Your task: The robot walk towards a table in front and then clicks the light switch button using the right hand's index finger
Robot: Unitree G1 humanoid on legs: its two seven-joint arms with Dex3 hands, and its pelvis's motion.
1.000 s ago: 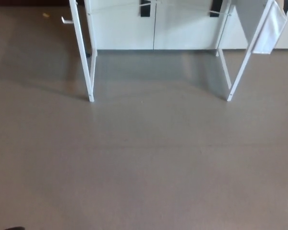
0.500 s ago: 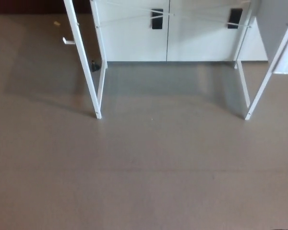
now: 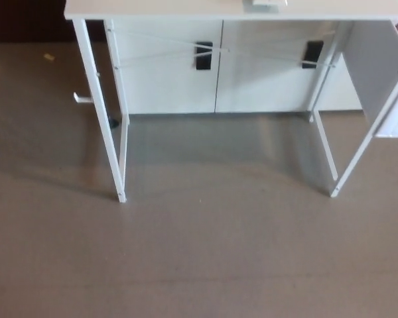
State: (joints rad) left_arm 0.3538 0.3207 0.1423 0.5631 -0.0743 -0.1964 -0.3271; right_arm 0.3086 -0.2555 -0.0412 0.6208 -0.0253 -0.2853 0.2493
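A white table (image 3: 159,9) with thin white legs stands ahead at the top of the head view. Its top edge just shows along the upper border. A small whitish object (image 3: 264,3), possibly the light switch, sits on the tabletop at the frame's top and is mostly cut off. Neither of my hands appears in this view.
Grey-brown floor (image 3: 199,258) stretches between me and the table. White cabinet doors with black handles (image 3: 203,55) stand behind the table. A white panel (image 3: 393,126) hangs at the table's right side. A small yellow scrap (image 3: 48,57) lies on the floor at far left.
The whole picture has shifted down, so the camera has moved; the tabletop edge and the object on it now show at the top.
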